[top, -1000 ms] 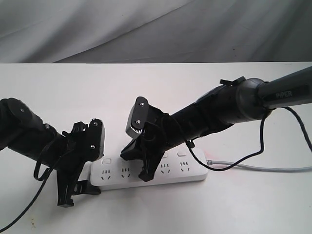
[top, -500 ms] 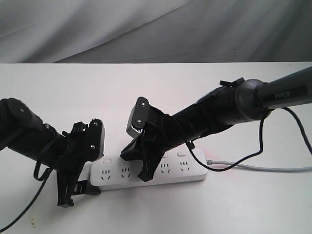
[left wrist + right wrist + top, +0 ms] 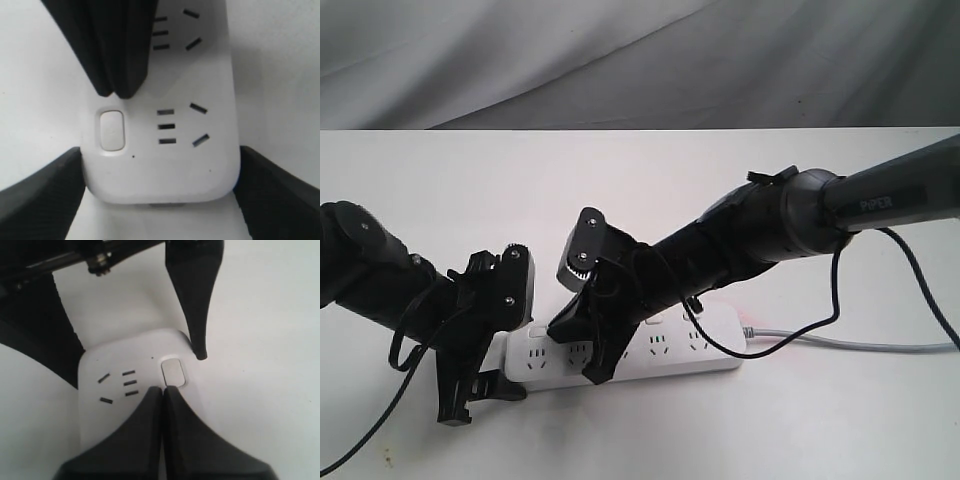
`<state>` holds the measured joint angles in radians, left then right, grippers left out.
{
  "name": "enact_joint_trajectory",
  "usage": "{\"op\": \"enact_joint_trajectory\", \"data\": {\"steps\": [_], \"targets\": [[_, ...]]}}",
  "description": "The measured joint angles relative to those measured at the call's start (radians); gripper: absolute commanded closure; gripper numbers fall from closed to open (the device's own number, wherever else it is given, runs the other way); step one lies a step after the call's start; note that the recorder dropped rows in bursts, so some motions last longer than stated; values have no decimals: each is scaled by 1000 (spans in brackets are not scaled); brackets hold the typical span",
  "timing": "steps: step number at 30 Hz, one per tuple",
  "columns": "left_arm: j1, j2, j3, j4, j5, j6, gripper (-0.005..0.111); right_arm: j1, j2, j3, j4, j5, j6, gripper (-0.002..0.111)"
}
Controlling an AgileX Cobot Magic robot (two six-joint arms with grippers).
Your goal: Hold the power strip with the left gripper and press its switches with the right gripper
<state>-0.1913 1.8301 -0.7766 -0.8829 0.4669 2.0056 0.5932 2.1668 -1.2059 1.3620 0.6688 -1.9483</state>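
left end effector (image 3: 160, 155) is spread wide and clamped across the rounded end of the power strip (image 3: 715, 350), one finger against each long edge. right end effector (image 3: 162, 390) has its fingers squeezed together, tips down on the strip right beside the end switch (image 3: 172, 373). the strip lies flat on the white table (image 3: 650, 180), lower middle of the exterior frame, with the grey cord (image 3: 865, 346) trailing off right.

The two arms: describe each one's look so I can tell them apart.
The left gripper is a black two-finger claw on a stubby all-black arm, with a loose black cable. The right gripper is also a black claw, but its arm has a smooth grey link lettered PIPER.
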Motion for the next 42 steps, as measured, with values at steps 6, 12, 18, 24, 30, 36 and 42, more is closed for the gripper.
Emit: {"op": "enact_joint_trajectory", "data": {"steps": [6, 12, 18, 24, 30, 36, 42], "targets": [[0, 0, 0, 0, 0, 0, 52, 4, -2, -2, -5, -12, 17, 108], [0, 0, 0, 0, -2, 0, 52, 4, -21, 0, -7, -34, 23, 108], [0, 0, 0, 0, -2, 0, 52, -17, -31, 1, -9, -60, 21, 108], [0, 0, 0, 0, -2, 0, 52, -28, -35, 1, -8, -59, 14, 108], [0, 0, 0, 0, -2, 0, 52, -32, -35, 1, -8, -52, 12, 108], [0, 0, 0, 0, -2, 0, 52, -35, -39, 9, -37, -32, 35, 108], [0, 0, 0, 0, -2, 0, 52, -35, -23, 9, -23, -10, 37, 108]]}}
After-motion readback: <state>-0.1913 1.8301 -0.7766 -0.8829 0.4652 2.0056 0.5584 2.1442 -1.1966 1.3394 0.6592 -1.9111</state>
